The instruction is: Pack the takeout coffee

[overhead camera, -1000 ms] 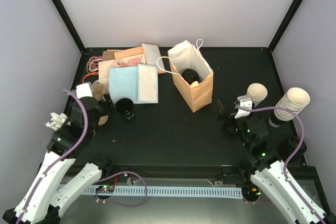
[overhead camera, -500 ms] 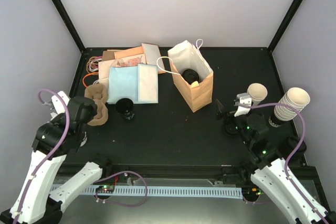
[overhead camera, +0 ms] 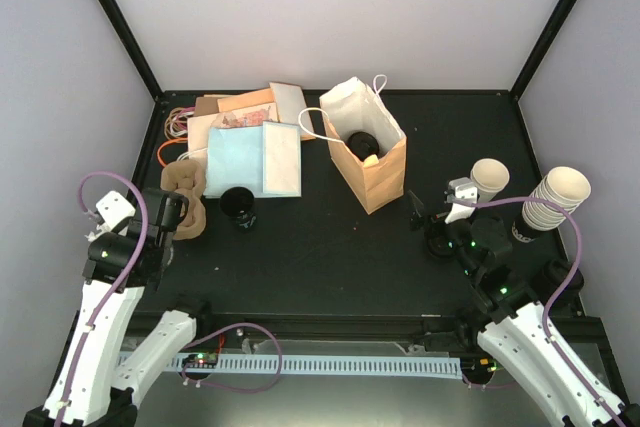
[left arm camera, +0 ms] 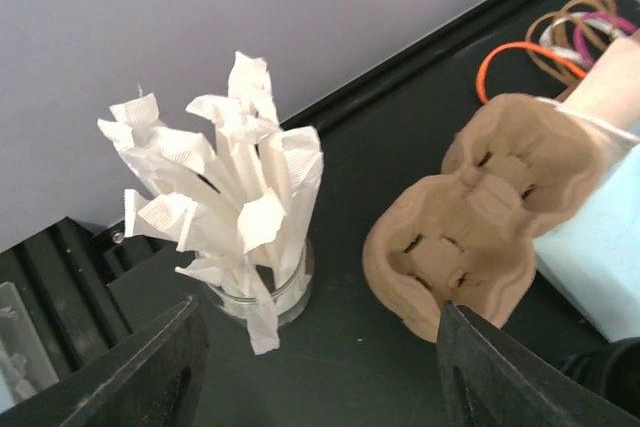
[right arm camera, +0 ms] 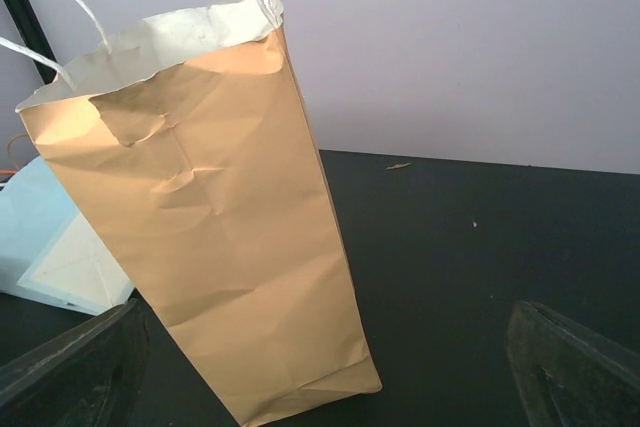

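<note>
Peeking from the open paper bag (overhead camera: 378, 179), the takeout coffee (overhead camera: 361, 143) stands upright at eleven o'clock of the nearer right hand (overhead camera: 427, 224), spread and empty.

The left arm (overhead camera: 100, 307) stands at the near left, its left gripper (left arm camera: 318, 377) spread wide and empty. The right arm (overhead camera: 530, 347) reaches from the near right, its right gripper (right arm camera: 320, 377) likewise parted and empty.
</note>
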Controlling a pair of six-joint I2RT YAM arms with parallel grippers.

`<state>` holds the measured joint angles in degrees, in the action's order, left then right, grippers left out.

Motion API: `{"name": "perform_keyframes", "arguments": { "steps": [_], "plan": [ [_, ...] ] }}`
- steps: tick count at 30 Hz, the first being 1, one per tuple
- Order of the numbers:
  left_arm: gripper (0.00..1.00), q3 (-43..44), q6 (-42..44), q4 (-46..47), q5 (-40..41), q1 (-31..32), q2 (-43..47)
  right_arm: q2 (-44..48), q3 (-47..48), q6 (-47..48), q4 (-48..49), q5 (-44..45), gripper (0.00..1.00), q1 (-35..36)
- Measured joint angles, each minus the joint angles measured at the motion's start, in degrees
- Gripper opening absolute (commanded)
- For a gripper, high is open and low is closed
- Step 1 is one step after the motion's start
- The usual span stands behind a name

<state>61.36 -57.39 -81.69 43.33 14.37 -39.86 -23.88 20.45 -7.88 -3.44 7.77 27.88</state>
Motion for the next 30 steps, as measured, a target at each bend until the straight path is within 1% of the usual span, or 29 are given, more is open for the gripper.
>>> {"name": "perform_keyframes", "arguments": {
  "steps": [2, 10, 16, 21, 23, 26, 28, 30],
  "plan": [
    [0.61, -1.2, -0.4, 0.5, -0.1, -1.6, -0.1, 0.0, 0.0, -0.1, 0.0, -0.2, 1.0, 0.0],
    [0.46, -5.4, -0.2, 3.1, -1.9, -5.1, 0.6, 0.0, 0.0, -0.2, 0.0, -0.4, 1.0, 0.0],
    [0.41, -5.9, 0.2, 4.7, -3.0, -7.1, 0.6, 0.0, 0.0, -0.2, 0.0, -0.4, 1.0, 0.0],
    [0.4, -7.3, 0.2, 5.5, -3.6, -8.7, 0.7, 0.0, 0.0, -0.2, 0.0, -0.5, 1.0, 0.0],
    [0.35, -7.6, 0.2, 5.6, -4.0, -9.3, 0.6, 0.0, 0.0, -0.2, 0.0, -0.4, 1.0, 0.0],
    [0.18, -7.6, 0.3, 5.8, -4.4, -10.0, 0.6, 0.0, 0.0, -0.2, 0.0, -0.5, 1.0, 0.0],
    [0.09, -7.6, 0.3, 6.0, -4.6, -10.2, 0.6, 0.0, 0.0, -0.2, 0.0, -0.5, 1.0, 0.0],
    [0.05, -7.6, 0.5, 6.0, -4.7, -10.3, 0.6, 0.0, 0.0, -0.2, 0.0, -0.5, 1.0, 0.0]
  ]
}}
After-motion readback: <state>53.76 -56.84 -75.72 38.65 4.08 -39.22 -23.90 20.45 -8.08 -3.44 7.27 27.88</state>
